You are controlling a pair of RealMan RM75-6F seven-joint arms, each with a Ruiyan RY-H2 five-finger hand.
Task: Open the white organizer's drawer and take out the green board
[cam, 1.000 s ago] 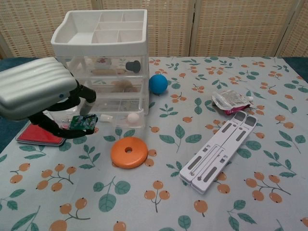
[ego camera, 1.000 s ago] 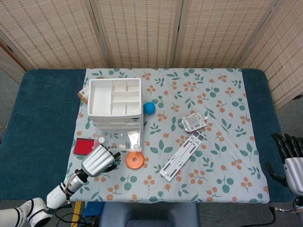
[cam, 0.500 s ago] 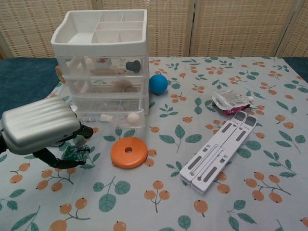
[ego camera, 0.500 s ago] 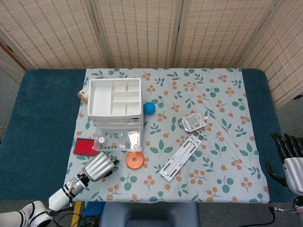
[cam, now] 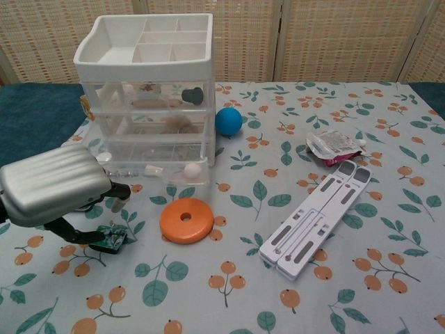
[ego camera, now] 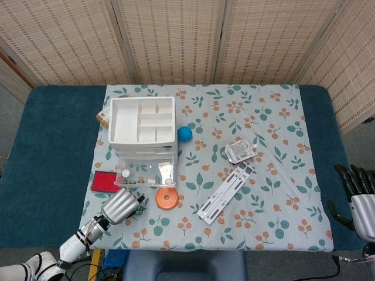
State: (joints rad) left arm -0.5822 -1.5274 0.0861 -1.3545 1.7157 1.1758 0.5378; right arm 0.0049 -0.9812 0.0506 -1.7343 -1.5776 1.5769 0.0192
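While the left hand hangs low over the near-left part of the desk, its dark fingers reach down to the green board, which lies under the hand's front edge, on or just off the floral cloth. Fingers touch the board's left side; whether they pinch it or only rest on it can't be told, as the silver shell hides the grip. In head view the left hand covers most of the board.

Board looks small and roughly flat, most of its top showing but a finger over its left part, so long axis and heading can't be judged.

White organizer stands behind the hand, w/ its bottom drawer pulled out toward the camera; small white bits lie inside. Upper two drawers look pushed in.

Orange disc sits just right of the board, nearest thing to it, apart from it. Red pad lies left of the drawer in head view, hidden behind the hand in chest view. Blue ball rests beside the organizer's right side. White folding stand lies diagonally at mid-right, w/ a clear pouch just behind it. Brown object peeks out at the organizer's far-left corner.

Right hand sits at the desk's right edge, well apart from everything, fingers apart, holding nothing.
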